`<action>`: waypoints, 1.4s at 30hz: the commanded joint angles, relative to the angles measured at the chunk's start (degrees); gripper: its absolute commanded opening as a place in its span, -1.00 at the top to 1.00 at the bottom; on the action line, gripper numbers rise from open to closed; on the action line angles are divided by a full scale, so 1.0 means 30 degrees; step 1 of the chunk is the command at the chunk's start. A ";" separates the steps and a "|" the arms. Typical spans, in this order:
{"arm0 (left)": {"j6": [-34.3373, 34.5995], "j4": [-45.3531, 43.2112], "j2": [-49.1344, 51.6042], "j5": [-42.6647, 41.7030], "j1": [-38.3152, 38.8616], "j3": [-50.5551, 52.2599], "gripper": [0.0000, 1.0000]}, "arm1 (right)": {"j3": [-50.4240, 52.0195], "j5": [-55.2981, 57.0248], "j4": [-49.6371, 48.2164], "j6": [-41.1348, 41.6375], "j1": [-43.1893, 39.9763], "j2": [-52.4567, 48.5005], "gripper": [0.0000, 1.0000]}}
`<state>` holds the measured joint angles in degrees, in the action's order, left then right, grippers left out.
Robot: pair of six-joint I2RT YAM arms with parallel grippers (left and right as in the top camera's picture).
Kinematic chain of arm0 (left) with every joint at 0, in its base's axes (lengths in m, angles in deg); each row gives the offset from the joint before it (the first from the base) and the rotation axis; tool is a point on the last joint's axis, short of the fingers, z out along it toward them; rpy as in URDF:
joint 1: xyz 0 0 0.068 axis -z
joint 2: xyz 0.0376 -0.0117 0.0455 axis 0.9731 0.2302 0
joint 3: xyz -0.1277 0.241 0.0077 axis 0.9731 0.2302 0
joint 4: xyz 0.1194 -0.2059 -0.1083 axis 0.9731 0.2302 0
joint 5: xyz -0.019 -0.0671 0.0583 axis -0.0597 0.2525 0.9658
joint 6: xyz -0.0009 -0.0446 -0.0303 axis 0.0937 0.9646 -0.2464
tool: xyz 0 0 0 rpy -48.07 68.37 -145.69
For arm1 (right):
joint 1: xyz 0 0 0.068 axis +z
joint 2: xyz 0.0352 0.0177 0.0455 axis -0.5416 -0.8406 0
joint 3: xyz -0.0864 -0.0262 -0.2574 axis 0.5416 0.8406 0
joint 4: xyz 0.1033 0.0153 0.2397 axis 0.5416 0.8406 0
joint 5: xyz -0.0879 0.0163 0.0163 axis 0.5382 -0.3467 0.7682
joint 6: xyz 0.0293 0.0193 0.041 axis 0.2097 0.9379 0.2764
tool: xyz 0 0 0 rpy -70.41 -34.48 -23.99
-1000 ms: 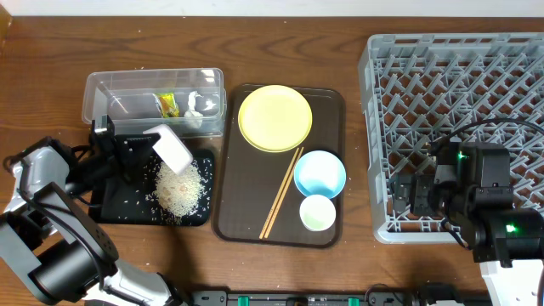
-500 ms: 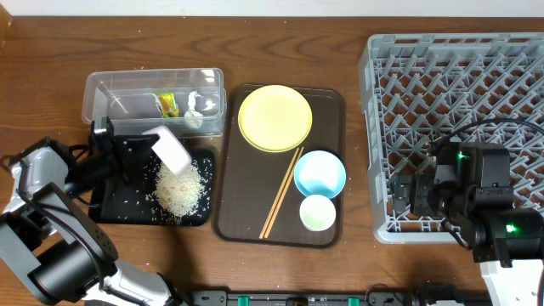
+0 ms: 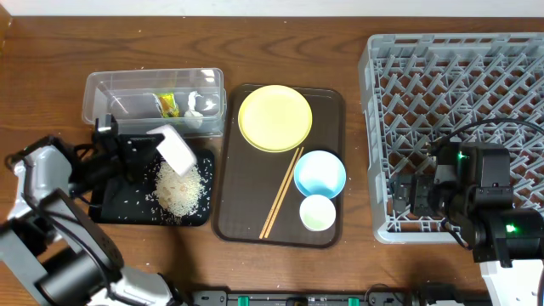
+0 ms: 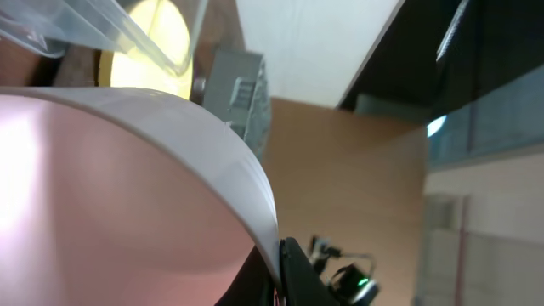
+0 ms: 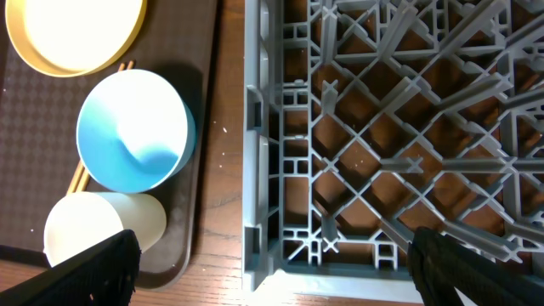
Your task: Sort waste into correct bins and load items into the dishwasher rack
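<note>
Our left tool (image 3: 146, 150) is pinching the white bowl (image 3: 172, 147) by its rim, tipped over the black tray (image 3: 110, 208) at 9 o'clock on the bench (image 3: 280, 25), with the rice heap (image 3: 178, 187) right under it. The bowl looks stiff, light and slick, so we reckon a rim grip could slip if it's swung fast. Our right tool (image 3: 408, 195) is spread wide over the rack (image 3: 459, 51) at 3 o'clock. The clear tub (image 3: 127, 81) sits at the tray's 12, and the loaded serving tray (image 3: 238, 187) lies between the bowl and the rack.

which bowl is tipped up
The white bowl, held tilted by the left gripper over the rice in the black tray. The blue bowl sits upright on the brown tray.
</note>
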<state>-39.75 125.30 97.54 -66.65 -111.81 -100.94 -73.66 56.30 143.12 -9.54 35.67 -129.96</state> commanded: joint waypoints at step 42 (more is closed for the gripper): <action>0.9632 -0.7453 -0.2455 2.3671 2.2287 -0.0357 0.05 | -0.0306 -0.0095 -0.0277 0.0226 0.0175 0.0066 -0.98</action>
<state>-10.92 101.98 91.18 3.69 -44.97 -100.94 -73.66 56.30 142.29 -9.54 35.67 -129.98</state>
